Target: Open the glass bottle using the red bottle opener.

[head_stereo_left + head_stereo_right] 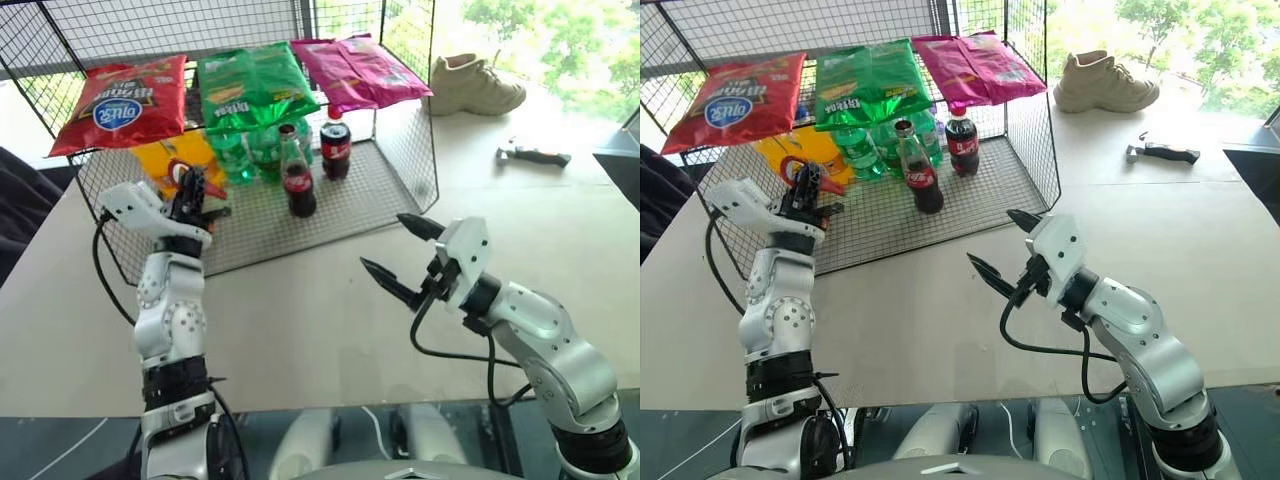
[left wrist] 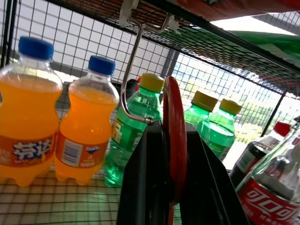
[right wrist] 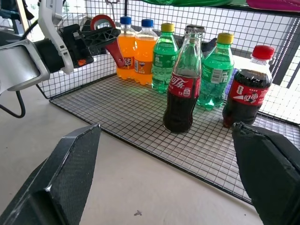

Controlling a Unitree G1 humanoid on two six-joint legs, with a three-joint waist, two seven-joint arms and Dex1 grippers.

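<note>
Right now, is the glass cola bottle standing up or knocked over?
Standing up. The glass bottle stands upright on the wire shelf, its metal cap on top.

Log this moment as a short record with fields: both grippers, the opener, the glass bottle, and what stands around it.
left gripper: fingers shut on the red bottle opener, raised at the rack's left side
right gripper: fingers open, holding nothing, over the table
glass bottle: upright on the wire rack, cap still on
neighbours: plastic cola bottle, green bottles, orange bottles
</note>
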